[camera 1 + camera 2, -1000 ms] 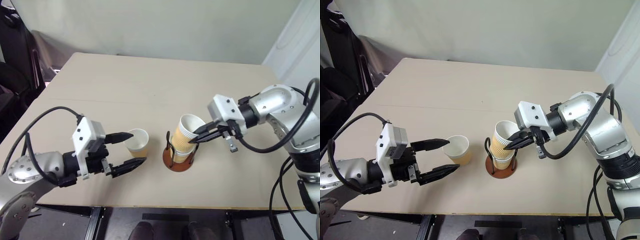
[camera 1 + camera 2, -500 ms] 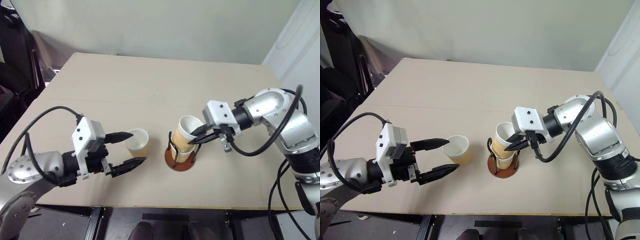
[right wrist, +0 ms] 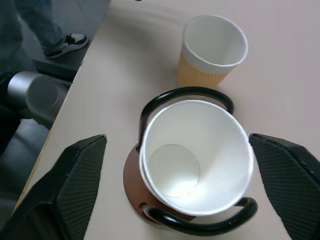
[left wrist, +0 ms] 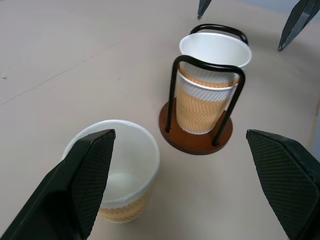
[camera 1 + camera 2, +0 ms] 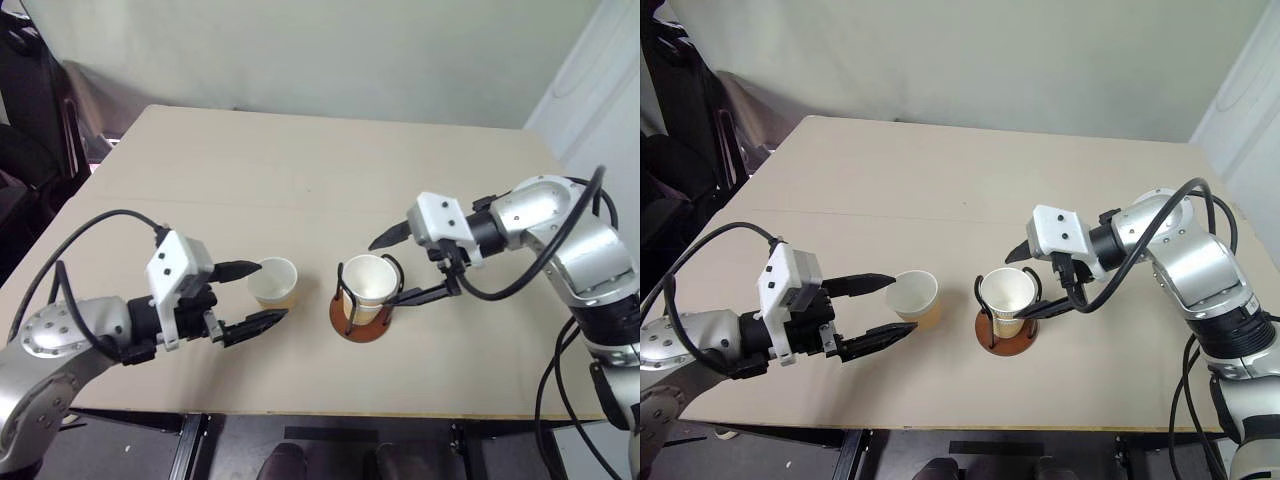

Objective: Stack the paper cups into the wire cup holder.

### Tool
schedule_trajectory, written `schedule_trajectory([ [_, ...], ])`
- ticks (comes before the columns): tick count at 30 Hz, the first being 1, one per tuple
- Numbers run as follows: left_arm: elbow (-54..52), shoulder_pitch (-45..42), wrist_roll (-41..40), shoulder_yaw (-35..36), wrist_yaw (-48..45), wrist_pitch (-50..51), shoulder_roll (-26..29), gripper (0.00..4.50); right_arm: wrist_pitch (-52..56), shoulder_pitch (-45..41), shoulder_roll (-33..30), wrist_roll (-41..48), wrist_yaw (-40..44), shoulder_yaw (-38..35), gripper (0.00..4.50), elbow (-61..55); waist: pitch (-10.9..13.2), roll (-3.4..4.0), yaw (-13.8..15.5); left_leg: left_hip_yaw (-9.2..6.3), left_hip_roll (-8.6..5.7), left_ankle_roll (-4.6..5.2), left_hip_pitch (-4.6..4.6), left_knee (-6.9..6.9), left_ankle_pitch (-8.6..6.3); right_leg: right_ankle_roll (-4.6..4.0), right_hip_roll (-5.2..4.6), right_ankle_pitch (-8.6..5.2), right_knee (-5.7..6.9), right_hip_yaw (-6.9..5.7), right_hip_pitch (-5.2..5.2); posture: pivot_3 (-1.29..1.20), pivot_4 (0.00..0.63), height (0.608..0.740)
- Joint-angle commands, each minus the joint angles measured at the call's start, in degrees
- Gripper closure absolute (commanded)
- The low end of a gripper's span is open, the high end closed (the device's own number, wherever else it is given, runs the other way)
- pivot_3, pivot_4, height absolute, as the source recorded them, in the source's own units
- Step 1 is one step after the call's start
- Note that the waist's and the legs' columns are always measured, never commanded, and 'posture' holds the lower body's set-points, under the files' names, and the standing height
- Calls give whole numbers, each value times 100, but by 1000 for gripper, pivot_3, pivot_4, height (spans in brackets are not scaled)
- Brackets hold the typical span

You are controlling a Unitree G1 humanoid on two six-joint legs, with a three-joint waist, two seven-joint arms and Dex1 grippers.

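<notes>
1. Head views: we just saw the right pincer [image 5: 413, 264] let go and spread wide. The cup it pinched has dropped level into the wire cup holder [image 5: 364, 308], centre frame. Two stacked, one left.
2. Left wrist: left pincer [image 4: 185, 182] is spread near the last paper cup [image 4: 118, 170], lower left on the counter [image 4: 75, 65].
3. Right wrist: stacked cups [image 3: 196, 155] sit centred.

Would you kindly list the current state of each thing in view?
Stacked paper cups: nested upright in the holder.
Wire cup holder: upright on the table.
Loose paper cup: upright, ungripped.
Left tool: open near the loose cup.
Right tool: open beside the stack.
</notes>
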Motion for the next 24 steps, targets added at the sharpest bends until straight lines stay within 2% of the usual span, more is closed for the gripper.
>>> schedule_trajectory([
  [1,92,-211,424,-273,-74,-229,138,0,310,3,-16,577,-245,-892,27,90,0,0,6,0,0,0,0,0,0,0,0,0,0,0,1,0,150,740],
  [3,206,-369,619,-515,-127,-297,148,0,620,184,67,1288,-271,-1693,27,419,0,0,13,-1,-1,-1,-1,0,0,0,0,0,-1,0,-1,0,150,740],
  [5,337,-500,1008,-930,-258,-402,278,0,571,870,-37,1956,99,-2584,27,617,-8,-17,86,-4,-2,-2,-2,-1,1,0,0,0,-4,-1,1,0,150,740],
  [9,612,-690,1511,-1395,-433,-597,359,0,724,1853,-177,2693,24,-3466,27,145,-6,-13,141,-2,-11,-2,-5,-4,1,-3,-5,-2,-15,1,2,0,150,740],
  [16,1018,-1084,2124,-1999,-699,-886,263,0,1005,2679,-174,3712,-574,-4203,27,-834,-1,-5,-1,14,-3,-8,10,-4,5,-4,11,-2,0,4,8,0,150,740],
  [23,1304,-1324,2626,-2456,-864,-1080,170,0,694,3354,-373,3736,-559,-4349,27,-991,-1,-5,-34,11,-5,2,7,6,-1,-4,6,-2,0,3,11,0,150,740],
  [24,1340,-1338,2708,-2499,-870,-1118,161,172,635,3406,-387,3723,-530,-4350,6,-957,-1,-5,-36,11,-6,2,5,4,-1,-4,5,-2,-1,3,10,0,150,740],
])
